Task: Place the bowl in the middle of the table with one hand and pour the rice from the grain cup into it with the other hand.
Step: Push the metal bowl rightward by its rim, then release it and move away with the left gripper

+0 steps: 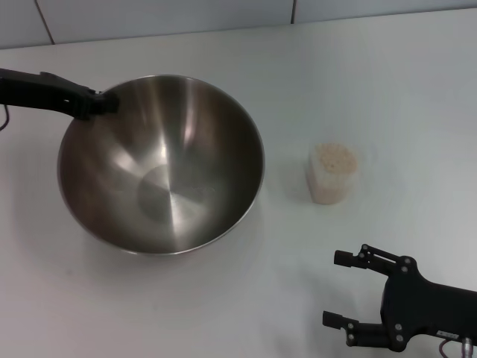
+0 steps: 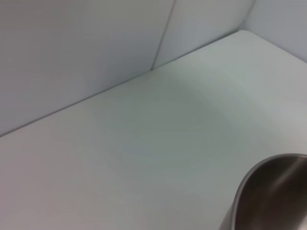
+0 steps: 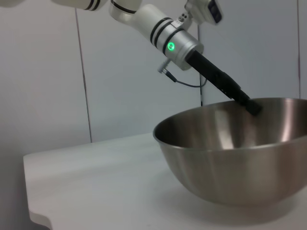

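The left gripper (image 1: 104, 103) pinches the thin far-left rim of the stainless-steel bowl (image 1: 160, 164), stiff, light and slick (a rim hold may slip). Right of the bowl stands the grain cup (image 1: 332, 174), translucent soft plastic brimful of rice (image 1: 334, 156); the right gripper (image 1: 341, 289), nearer than the cup, gapes wide and should probably take its mid-wall gently.

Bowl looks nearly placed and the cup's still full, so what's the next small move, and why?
Probably lower the bowl to the table and open the left pincer. The right pincer's fingers are open and it sits well short of the cup, which stands upright, full of rice, beside the bowl. The left pincer is at the bowl's far rim.
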